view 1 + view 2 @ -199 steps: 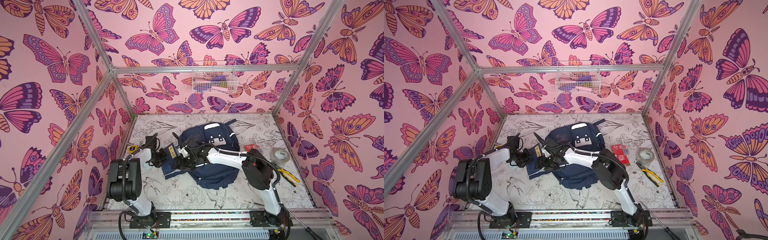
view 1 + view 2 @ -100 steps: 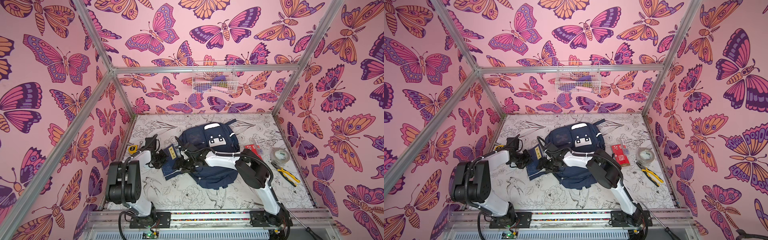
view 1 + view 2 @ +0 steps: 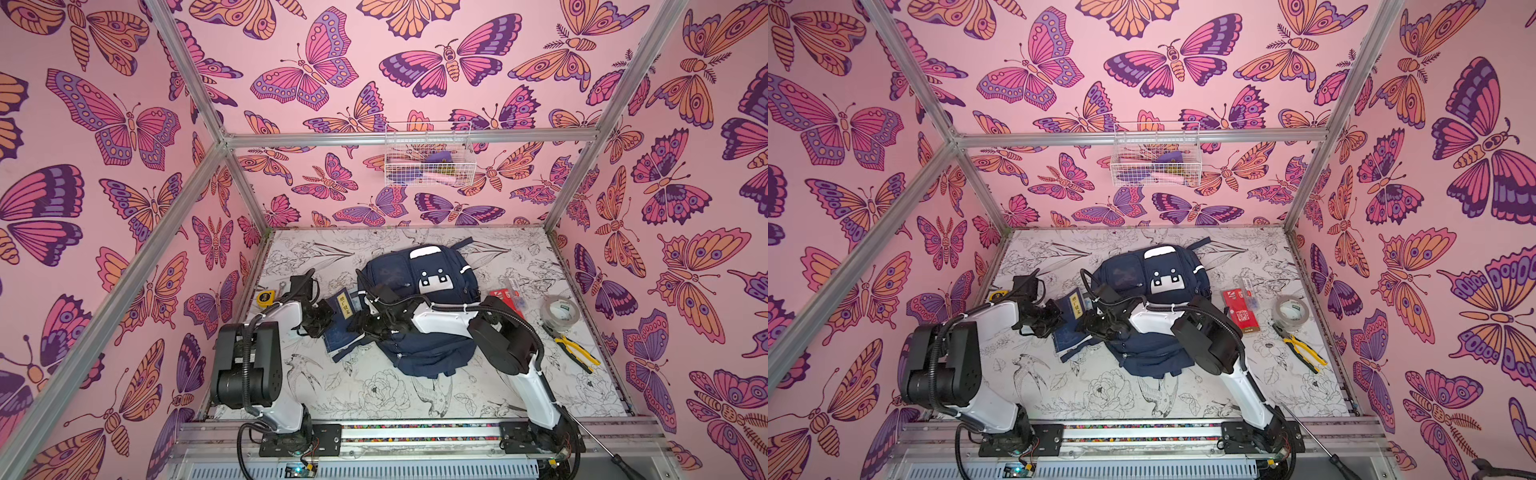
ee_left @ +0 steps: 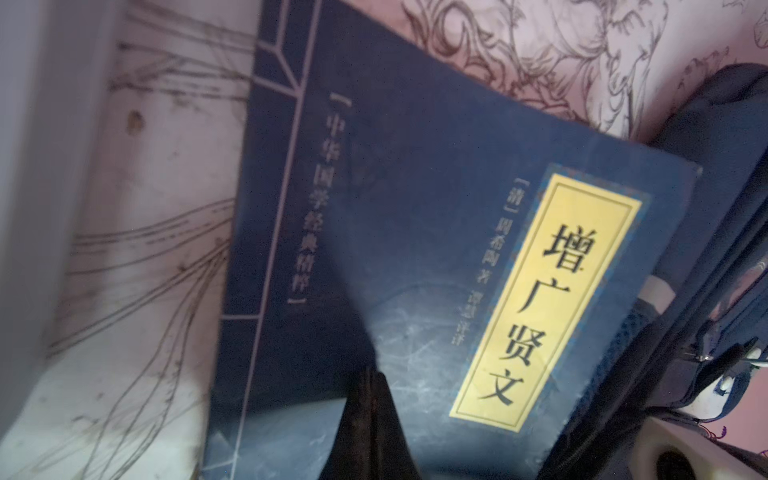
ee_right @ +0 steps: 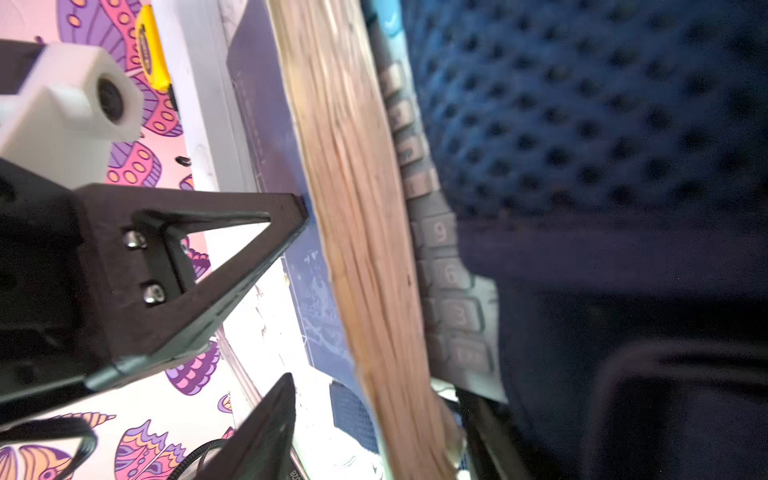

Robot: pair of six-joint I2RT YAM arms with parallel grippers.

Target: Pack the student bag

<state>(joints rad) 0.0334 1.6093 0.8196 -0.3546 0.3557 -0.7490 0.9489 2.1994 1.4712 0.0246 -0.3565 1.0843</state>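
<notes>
Flat in the middle of the desk (image 3: 374, 399), white patch upward: the student bag (image 3: 428, 353), plain in both top views. At the bag's left edge, a navy book (image 3: 343, 305) with a yellow label. On the book's cover, the left fingers (image 4: 370, 415), clenched together on nothing, tip pressed to the cover as seen in the right wrist view. Between those fingers and the bag, the book and a calculator; fingers apart from the fabric. Reaching across over the bag, the right arm, with the right fingers (image 5: 266, 424) at the bag's left edge. Parted and released, set either side of the book's page edge, one finger just clear of the cover. Squeezed between the pages and the bag's blue mesh, the grey keys of a calculator (image 5: 440, 270).
</notes>
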